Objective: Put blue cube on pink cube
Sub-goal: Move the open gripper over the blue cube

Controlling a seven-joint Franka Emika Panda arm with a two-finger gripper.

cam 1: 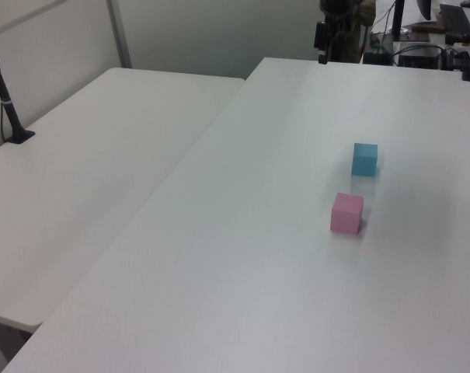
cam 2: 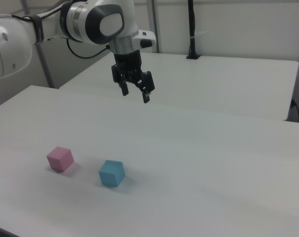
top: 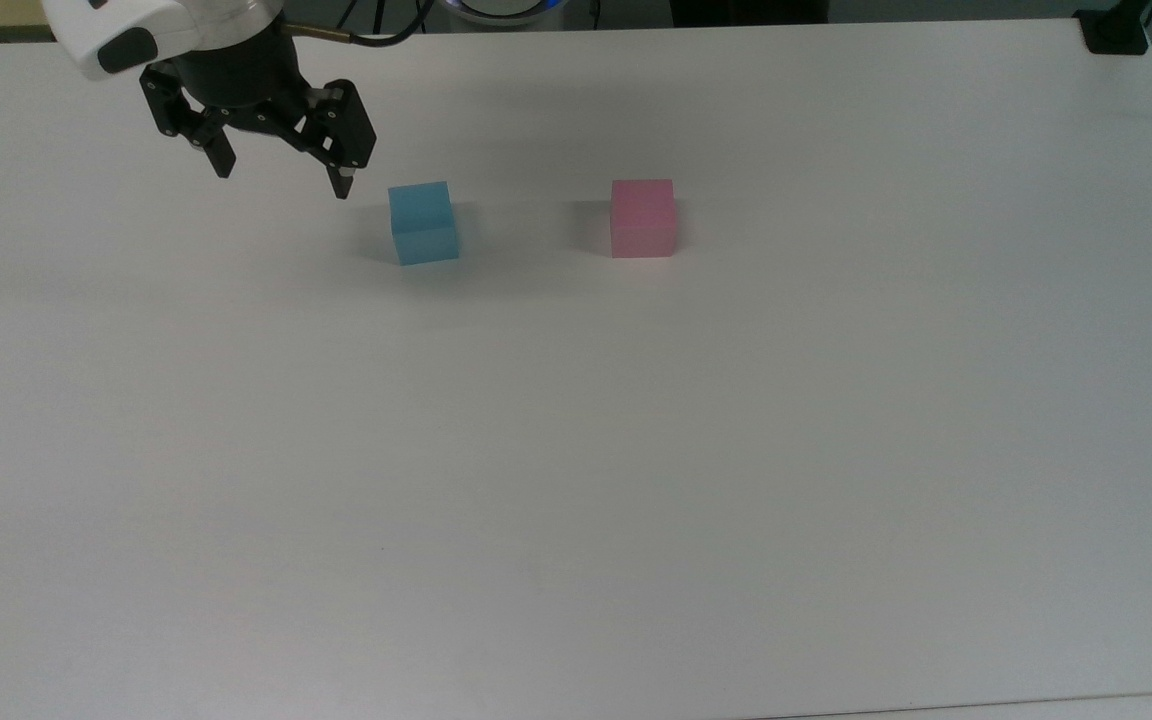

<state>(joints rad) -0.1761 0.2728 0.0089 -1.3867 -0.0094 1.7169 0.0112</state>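
A light blue cube rests on the white table, with a pink cube to its right in the top view, a gap of about two cube widths between them. The same blue cube and pink cube lie near the front of the right view; in the left view the blue cube sits behind the pink cube. My gripper hangs open and empty, high above the table, up and left of the blue cube in the top view. In the right view the gripper hovers well above both cubes.
A second white table adjoins on the left view's left, with a black post clamped to it. A black clamp sits at the table's far right corner in the top view. Cables and equipment stand beyond the far edge.
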